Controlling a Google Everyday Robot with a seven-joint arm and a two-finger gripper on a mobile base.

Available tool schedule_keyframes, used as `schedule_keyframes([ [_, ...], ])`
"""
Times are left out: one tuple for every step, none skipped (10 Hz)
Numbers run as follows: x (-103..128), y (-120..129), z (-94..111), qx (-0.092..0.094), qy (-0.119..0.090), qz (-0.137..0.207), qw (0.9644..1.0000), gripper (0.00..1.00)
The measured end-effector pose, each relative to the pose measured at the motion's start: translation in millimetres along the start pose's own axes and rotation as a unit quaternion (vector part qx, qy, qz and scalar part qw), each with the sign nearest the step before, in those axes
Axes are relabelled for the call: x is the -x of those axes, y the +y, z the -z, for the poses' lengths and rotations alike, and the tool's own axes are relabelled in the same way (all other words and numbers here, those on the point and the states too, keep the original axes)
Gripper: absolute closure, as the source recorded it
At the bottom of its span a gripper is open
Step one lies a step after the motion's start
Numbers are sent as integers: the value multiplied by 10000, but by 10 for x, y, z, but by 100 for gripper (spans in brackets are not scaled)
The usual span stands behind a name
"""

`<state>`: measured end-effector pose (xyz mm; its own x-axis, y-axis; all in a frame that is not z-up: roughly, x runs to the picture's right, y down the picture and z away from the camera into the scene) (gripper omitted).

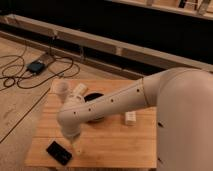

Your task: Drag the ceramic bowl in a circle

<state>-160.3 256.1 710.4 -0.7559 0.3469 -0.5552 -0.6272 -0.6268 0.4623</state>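
Observation:
The ceramic bowl [94, 98] is round and black and sits near the middle back of the wooden table [115, 145]. My white arm crosses over its front half and hides that part. My gripper [76, 145] hangs from the wrist in front of and to the left of the bowl, low over the table, just right of the flat black slab [58, 152]. It is apart from the bowl.
A pale translucent cup [61, 89] stands at the table's back left, with a pale object [80, 91] next to it. A small white block [130, 118] lies right of the bowl. Cables and a dark device [36, 66] lie on the floor to the left.

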Motion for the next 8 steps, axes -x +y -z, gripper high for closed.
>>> schedule_keyframes([
  [201,-9,57,11,-79,-67,9999,20],
  [438,-27,100,19,-157,-157,9998,20],
  [592,-43,116,21,-193,-227,9996,20],
  [812,-76,135,4,-251,-327,9992,20],
  [982,-105,145,-28,-304,-398,9987,20],
  [1146,-132,156,-66,-359,-472,9982,20],
  [1274,-155,165,-108,-411,-530,9977,20],
  [1441,-196,162,-212,-499,-606,9967,20],
])
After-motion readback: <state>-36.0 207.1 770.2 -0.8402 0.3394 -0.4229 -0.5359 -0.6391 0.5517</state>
